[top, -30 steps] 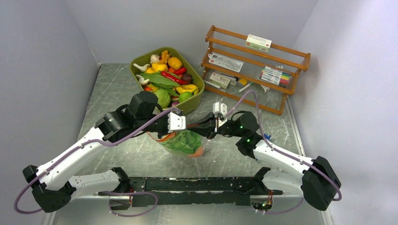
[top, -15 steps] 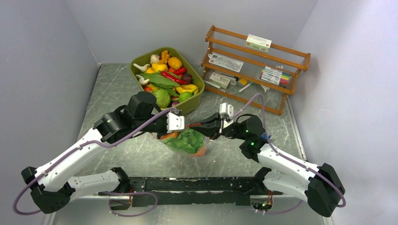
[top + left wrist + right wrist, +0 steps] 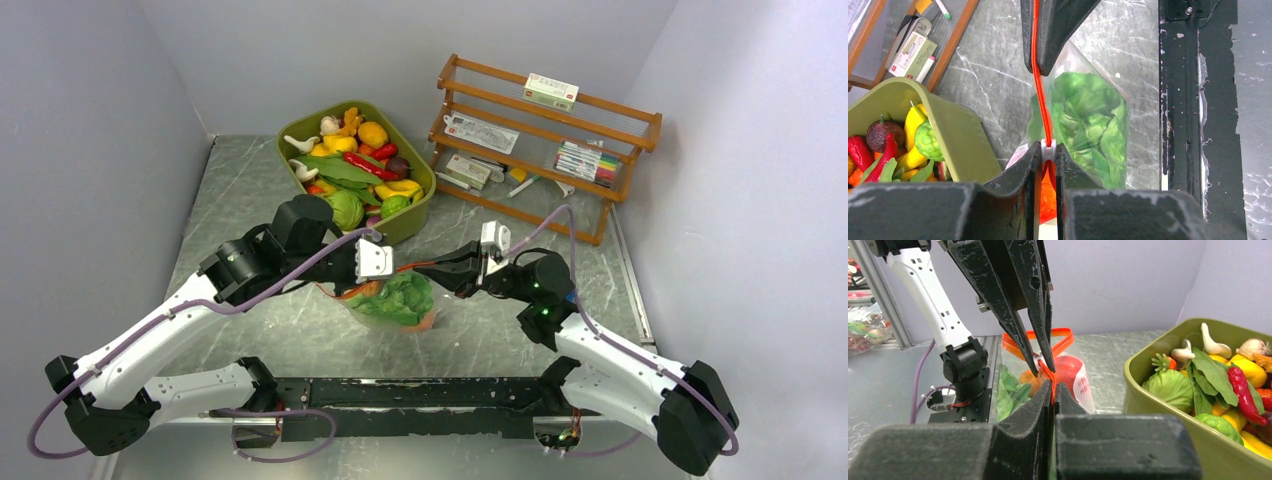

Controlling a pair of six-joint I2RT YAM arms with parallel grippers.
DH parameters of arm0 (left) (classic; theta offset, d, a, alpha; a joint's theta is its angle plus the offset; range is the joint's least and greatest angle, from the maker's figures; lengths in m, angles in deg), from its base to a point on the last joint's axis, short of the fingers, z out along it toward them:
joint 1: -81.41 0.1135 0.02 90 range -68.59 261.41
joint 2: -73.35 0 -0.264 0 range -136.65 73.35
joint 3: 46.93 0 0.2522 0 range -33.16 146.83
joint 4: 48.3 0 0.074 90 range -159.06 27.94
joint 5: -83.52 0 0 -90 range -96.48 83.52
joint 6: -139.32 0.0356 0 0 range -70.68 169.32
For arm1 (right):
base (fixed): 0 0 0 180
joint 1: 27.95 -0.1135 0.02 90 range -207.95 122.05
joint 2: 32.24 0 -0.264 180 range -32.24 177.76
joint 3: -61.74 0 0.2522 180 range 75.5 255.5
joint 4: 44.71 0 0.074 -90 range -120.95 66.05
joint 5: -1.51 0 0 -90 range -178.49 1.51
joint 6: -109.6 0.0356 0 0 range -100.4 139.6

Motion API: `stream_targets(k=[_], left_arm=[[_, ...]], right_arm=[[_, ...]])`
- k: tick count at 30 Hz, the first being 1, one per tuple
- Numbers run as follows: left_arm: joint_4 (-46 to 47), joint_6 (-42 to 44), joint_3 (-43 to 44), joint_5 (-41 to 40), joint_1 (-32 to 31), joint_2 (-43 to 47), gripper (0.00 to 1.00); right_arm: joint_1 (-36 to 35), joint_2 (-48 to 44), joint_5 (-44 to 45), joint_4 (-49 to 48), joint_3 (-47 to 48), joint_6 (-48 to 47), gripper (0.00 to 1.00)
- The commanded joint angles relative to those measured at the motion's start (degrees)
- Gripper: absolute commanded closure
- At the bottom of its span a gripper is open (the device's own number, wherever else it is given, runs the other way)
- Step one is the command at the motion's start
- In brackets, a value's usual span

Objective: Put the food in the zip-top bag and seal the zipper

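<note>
Two tools are on one strip here. Compared with a second ago, the right arm has pulled off to its own right, so the gap between the tools is wider and more of the orange-red zipper point(image 3: 1038, 75) runs taut between them. The left tool point(image 3: 1048, 150) is clamped tight on the strip right at the little white slider point(image 3: 1048, 148). The right tool point(image 3: 1053, 390) is pinched closed on it further along. Both arms reach in high, angled toward each other. The zip-top bag point(image 3: 395, 305) sits under them over the worktop point(image 3: 250, 190), near the olive tub point(image 3: 405, 228), with lettuce point(image 3: 1088, 120) inside.
</note>
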Motion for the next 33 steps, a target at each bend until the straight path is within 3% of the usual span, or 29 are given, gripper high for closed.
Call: stream_targets(k=[1,5,10,12,16,19,25,33], left_arm=[[-5.8,-0.3,0.7,-2.7,0.8,1.0,0.93],[-6.3,2.2,2.3,-3.5,0.8,-0.2,0.93],[-14.9,8.1,16.2,-5.5,0.8,-10.0,0.93],[-14.9,8.6,16.8,-4.3,0.8,-11.9,0.93],[-8.6,8.3,10.4,-0.2,0.8,-10.9,0.93],[-8.6,8.7,10.8,0.8,0.8,-12.6,0.93],[-6.6,8.6,10.4,2.5,0.8,-13.6,0.93],[-4.6,7.3,9.4,3.4,0.8,-12.4,0.93]], right_arm=[[2.8,-2.1,3.0,-7.2,-1.2,1.1,1.0],[3.5,-1.5,2.5,-7.0,-2.0,0.7,1.0],[3.4,1.3,1.7,-6.4,-4.8,0.1,1.0],[3.4,1.0,1.6,-2.6,-4.9,-1.0,1.0],[3.5,-4.3,1.5,17.1,-0.5,-10.4,0.69],[3.4,-7.4,1.9,35.4,5.6,-20.8,0.49],[3.2,-5.4,1.6,53.3,16.0,-35.9,0.43],[1.9,0.8,-2.0,55.3,21.0,-43.2,0.41]])
